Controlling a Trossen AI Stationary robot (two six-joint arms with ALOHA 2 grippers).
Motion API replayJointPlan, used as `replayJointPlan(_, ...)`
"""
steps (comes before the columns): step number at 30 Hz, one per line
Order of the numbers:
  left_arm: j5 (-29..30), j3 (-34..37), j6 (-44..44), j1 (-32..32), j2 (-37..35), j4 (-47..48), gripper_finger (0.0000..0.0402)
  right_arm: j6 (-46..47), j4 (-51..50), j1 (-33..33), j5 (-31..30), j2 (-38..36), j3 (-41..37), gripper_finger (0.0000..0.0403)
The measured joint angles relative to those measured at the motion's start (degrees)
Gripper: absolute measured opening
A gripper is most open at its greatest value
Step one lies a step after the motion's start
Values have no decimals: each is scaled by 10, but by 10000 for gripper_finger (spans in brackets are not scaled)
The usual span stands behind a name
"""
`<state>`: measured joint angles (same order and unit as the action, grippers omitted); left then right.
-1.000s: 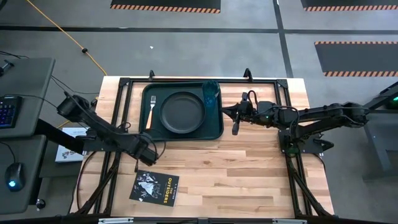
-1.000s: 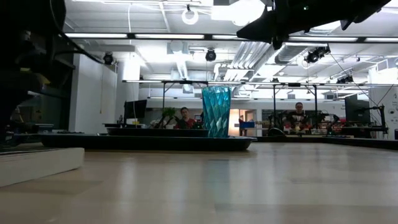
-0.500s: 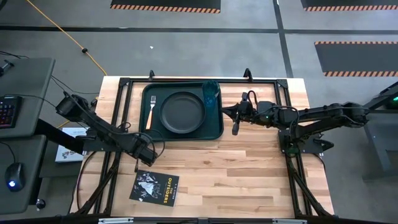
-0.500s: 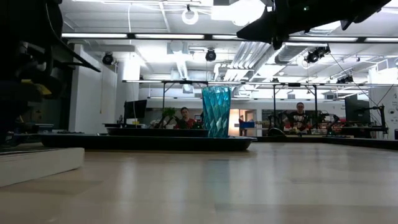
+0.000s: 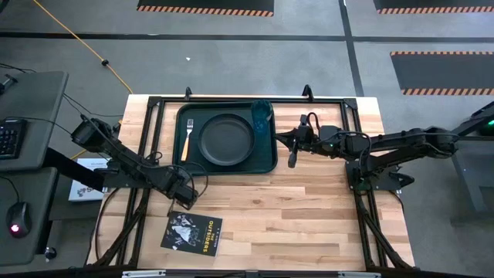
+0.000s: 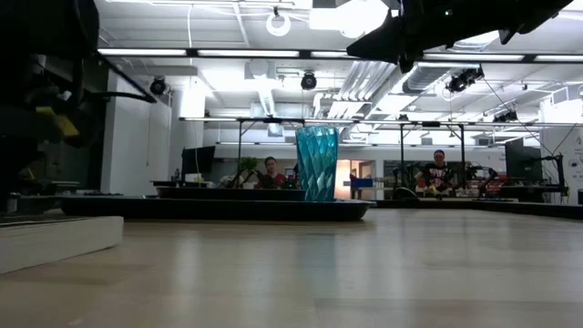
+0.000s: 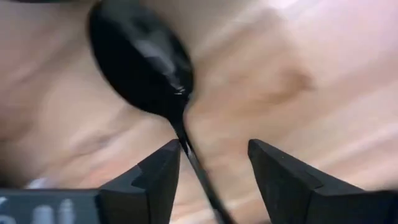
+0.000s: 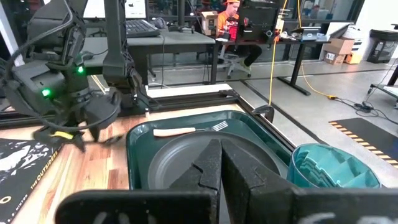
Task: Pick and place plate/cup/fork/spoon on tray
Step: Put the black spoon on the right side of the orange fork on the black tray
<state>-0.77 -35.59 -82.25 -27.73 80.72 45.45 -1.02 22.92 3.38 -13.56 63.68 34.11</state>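
Note:
The dark spoon lies over the wood in the left wrist view, and its thin handle runs back between my left gripper's fingers. My left gripper is open, in front of the tray's near left corner; its fingers stand on either side of the handle. The green tray sits at the table's far middle. On it are the black plate, the fork to the plate's left and the teal cup in the far right corner. My right gripper is shut and empty, just right of the tray. My left gripper has the spoon's handle between its open fingers, close along one finger. I cannot tell whether that finger touches it.
A black booklet lies near the table's front edge, just in front of my left gripper. Papers lie off the table's left side. People sit at desks in the room beyond the far edge.
My left gripper has shifted a little toward the table's near edge. The tray and what stands on it have not moved.

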Motion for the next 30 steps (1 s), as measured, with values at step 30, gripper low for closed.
replayJointPlan(30,44,-6,267,0,1,-94,132,1,1,0,0,0,0,0)
